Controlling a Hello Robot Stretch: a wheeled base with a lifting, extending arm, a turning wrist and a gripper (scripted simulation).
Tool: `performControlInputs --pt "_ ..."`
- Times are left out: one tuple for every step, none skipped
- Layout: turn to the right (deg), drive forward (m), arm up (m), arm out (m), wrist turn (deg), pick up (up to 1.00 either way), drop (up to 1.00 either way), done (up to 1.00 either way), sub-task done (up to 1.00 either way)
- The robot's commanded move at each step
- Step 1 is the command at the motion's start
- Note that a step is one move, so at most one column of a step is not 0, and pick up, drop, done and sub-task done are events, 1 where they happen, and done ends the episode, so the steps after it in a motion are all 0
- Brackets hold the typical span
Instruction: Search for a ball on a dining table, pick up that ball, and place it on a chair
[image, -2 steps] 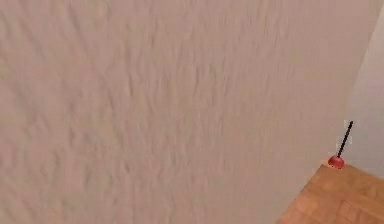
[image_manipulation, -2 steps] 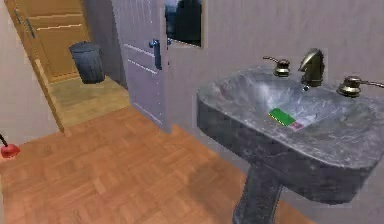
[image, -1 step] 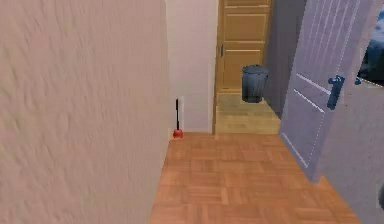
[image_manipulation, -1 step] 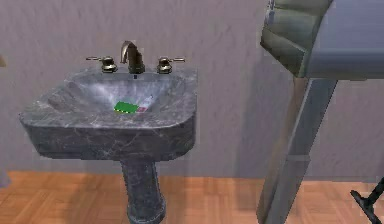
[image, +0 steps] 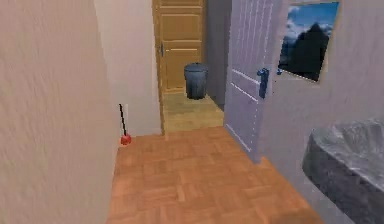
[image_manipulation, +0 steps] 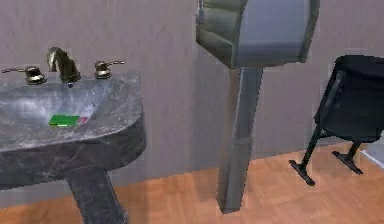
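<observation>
How the claw is standing cannot be told, and where the ball is lying cannot be told either.

In the arm side view, a pedestal sink (image_manipulation: 105, 135) of mottled grey stone is bulging out from the wall, its rim thick and rounded and its foot narrowing toward the floor. A curved brass tap (image_manipulation: 62, 65) is rising at the back of the basin between two brass lever handles (image_manipulation: 24, 73). A small green bar (image_manipulation: 65, 121) is lying flat in the basin. To the right, a smooth grey rounded box (image_manipulation: 255, 30) is sitting on top of a tall narrow grey column (image_manipulation: 238, 140), which is meeting the wood floor (image_manipulation: 290, 195). Further right, a black padded shape (image_manipulation: 352, 95) is standing on thin dark legs, apart from the column, with bare floor between them.

In the forward view, a parquet floor (image: 200, 180) of warm orange-brown blocks is running ahead as an open strip between a plain beige wall (image: 50, 110) and the sink's stone edge (image: 350, 160). A red plunger (image: 125, 132) with a thin dark stick is standing against the left wall. A pale lilac panelled door (image: 248, 70) is standing swung open at the right side of the doorway. Beyond the opening, a blue-grey round bin (image: 196, 80) is standing in front of a panelled wooden door (image: 180, 30). A framed mountain picture (image: 308, 40) is hanging on the right wall.
</observation>
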Motion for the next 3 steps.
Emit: performControlInputs --pt "0.0 1.00 0.00 0.00 0.0 0.00 0.00 0.00 0.00" --pt "0.0 1.00 0.00 0.00 0.0 0.00 0.00 0.00 0.00" --pt "6.0 0.00 0.00 0.00 0.0 0.00 0.00 0.00 0.00"
